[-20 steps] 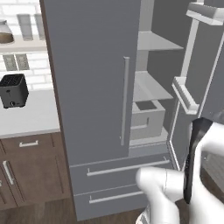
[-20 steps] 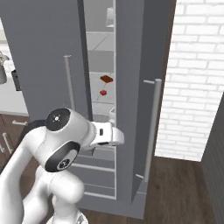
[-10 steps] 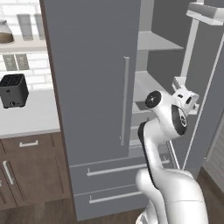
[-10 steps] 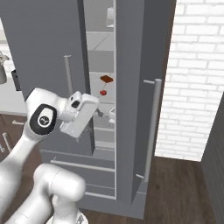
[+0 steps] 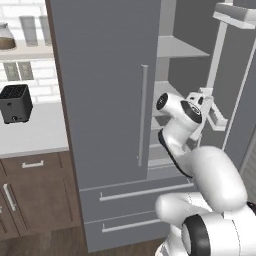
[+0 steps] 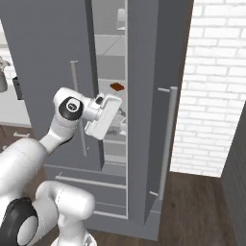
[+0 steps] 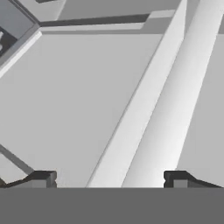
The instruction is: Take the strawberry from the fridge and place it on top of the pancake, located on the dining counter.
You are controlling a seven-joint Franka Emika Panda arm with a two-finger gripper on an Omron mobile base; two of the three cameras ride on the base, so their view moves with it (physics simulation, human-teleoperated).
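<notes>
Grey fridge (image 6: 53, 57) ajar; tool (image 7: 109, 178) jaws apart, empty; arm hides shelf in front of brown piece (image 6: 116, 86).

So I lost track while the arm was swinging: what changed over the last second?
The arm rose from low beside the base and swung its tool up to the open gap of the fridge, at the level of the middle shelves. The tool took hold of nothing; its fingertips stand wide apart. The flat brown piece on its shelf, the fridge doors and the toaster stayed put.
</notes>
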